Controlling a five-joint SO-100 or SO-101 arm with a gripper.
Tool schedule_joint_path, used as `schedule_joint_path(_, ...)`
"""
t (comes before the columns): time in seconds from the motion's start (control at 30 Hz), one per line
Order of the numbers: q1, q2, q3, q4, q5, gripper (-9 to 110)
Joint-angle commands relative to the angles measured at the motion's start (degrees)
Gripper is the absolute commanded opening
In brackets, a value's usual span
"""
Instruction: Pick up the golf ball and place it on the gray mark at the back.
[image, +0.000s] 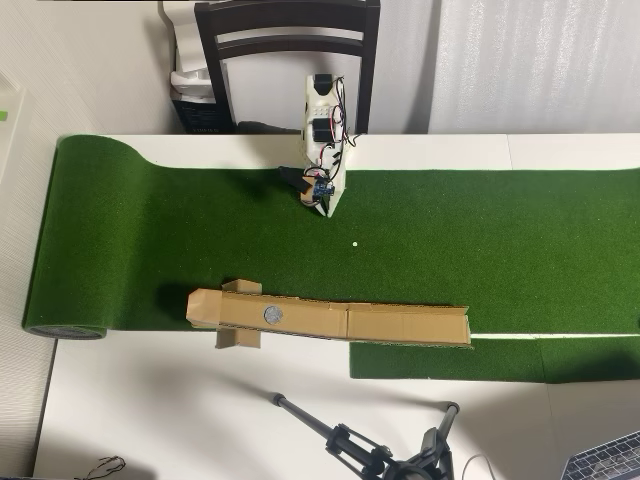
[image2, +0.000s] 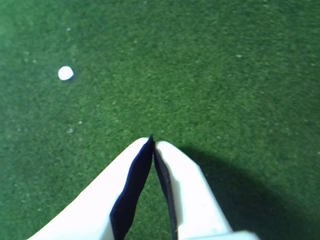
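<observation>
The gripper (image2: 151, 141), jaws pinched together on nothing, hung over the turf (image: 520, 230) well apart from the gray mark (image: 273, 314). I saw no golf ball anywhere, only a tiny white dot (image: 354, 243) well apart from that mark. Such a ball, I'd judge, is hard, slick and prone to roll, so it wants gripping across its middle.

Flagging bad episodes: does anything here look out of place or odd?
No golf ball shows in either view: only a tiny white dot lies on the turf. The gripper is shut on nothing, and the gray mark on the cardboard strip is bare.
</observation>
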Motion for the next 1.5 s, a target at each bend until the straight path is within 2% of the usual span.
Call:
schedule_joint_path(0.0, 0.8, 5.4, -0.3, 0.1, 0.7, 0)
schedule_joint_path(0.33, 0.2, 5.3, 7.1, -2.2, 0.8, 0)
schedule_joint_path(1.47, -1.1, 5.3, 6.5, -2.4, 0.2, 0)
